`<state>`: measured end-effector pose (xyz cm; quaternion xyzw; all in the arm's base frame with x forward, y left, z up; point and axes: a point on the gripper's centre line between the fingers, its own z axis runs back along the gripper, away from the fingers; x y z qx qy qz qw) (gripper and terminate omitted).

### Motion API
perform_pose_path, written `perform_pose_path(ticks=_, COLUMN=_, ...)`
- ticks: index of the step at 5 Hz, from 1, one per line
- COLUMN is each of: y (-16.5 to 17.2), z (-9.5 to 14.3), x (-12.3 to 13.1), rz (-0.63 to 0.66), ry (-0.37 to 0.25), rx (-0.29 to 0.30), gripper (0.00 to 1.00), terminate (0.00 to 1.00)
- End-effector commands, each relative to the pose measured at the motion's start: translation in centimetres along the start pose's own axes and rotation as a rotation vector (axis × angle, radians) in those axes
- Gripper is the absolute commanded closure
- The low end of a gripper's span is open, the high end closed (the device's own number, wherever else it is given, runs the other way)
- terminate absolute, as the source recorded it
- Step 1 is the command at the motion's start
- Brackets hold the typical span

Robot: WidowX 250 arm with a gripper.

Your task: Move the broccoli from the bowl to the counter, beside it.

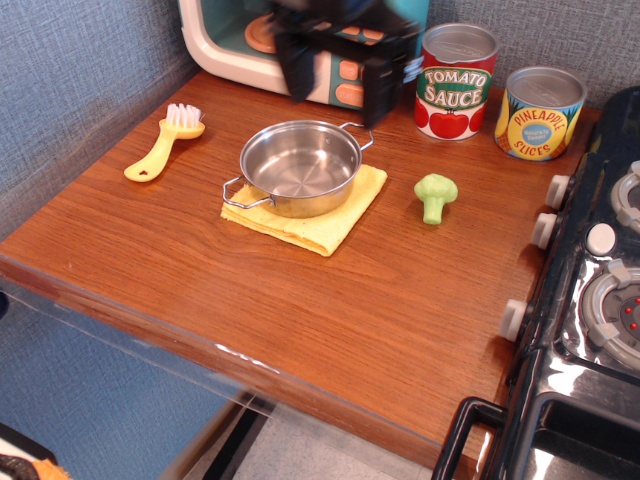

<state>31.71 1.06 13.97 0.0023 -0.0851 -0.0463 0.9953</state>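
Observation:
The small green broccoli lies on the brown wood counter, to the right of the bowl and apart from it. The bowl is a shiny steel pan with wire handles; it is empty and sits on a folded yellow cloth. My gripper is a blurred black shape high above the bowl's back rim, in front of the toy microwave. Its two fingers stand wide apart and hold nothing.
A toy microwave stands at the back. A tomato sauce can and a pineapple slices can stand at the back right. A yellow brush lies at the left. A black stove borders the right side.

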Motion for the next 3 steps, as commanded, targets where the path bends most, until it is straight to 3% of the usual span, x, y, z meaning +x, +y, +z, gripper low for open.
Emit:
perform_pose_path(ticks=1, y=1.98, z=0.85, x=-2.34, rz=0.013, ry=0.005, rx=-0.029, gripper=0.0, terminate=0.0)
perform_pose_path(ticks=2, y=1.98, z=0.85, x=-2.34, rz=0.013, ry=0.005, rx=-0.029, gripper=0.0, terminate=0.0)
perform_pose_path(ticks=3, y=1.98, z=0.85, x=-2.34, rz=0.013, ry=0.005, rx=-0.029, gripper=0.0, terminate=1.0)
